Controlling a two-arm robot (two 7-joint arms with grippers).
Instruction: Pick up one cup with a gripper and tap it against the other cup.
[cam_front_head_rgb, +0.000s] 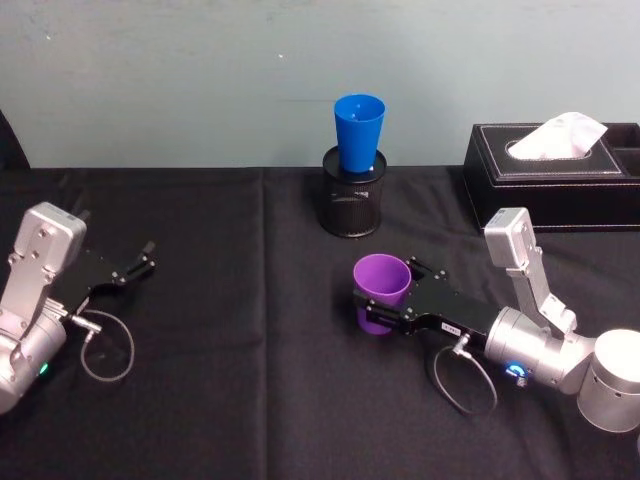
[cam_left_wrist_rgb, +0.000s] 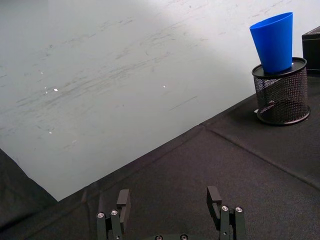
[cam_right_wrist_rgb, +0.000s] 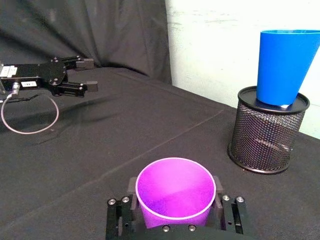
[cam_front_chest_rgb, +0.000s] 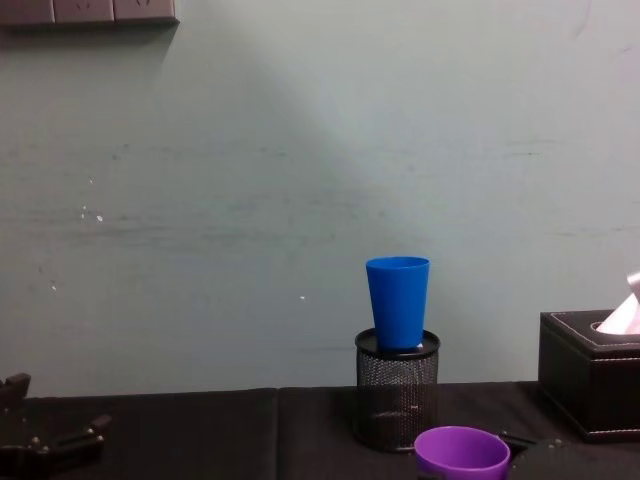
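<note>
The purple cup (cam_front_head_rgb: 381, 280) stands upright at the table's middle, between the fingers of my right gripper (cam_front_head_rgb: 386, 290), which is closing on its sides. In the right wrist view the purple cup (cam_right_wrist_rgb: 175, 192) sits low between the two black fingers (cam_right_wrist_rgb: 119, 212). The blue cup (cam_front_head_rgb: 359, 130) stands upright on a black wire-mesh pot (cam_front_head_rgb: 352, 208) at the back, apart from and behind the purple one. From the chest the blue cup (cam_front_chest_rgb: 397, 300) rises above the purple rim (cam_front_chest_rgb: 462, 450). My left gripper (cam_front_head_rgb: 140, 266) rests open at the left, holding nothing.
A black tissue box (cam_front_head_rgb: 560, 175) with a white tissue sits at the back right, close to the wall. Black cloth (cam_front_head_rgb: 240, 380) covers the table. A cable loop (cam_front_head_rgb: 105, 350) hangs by the left wrist, another by the right wrist.
</note>
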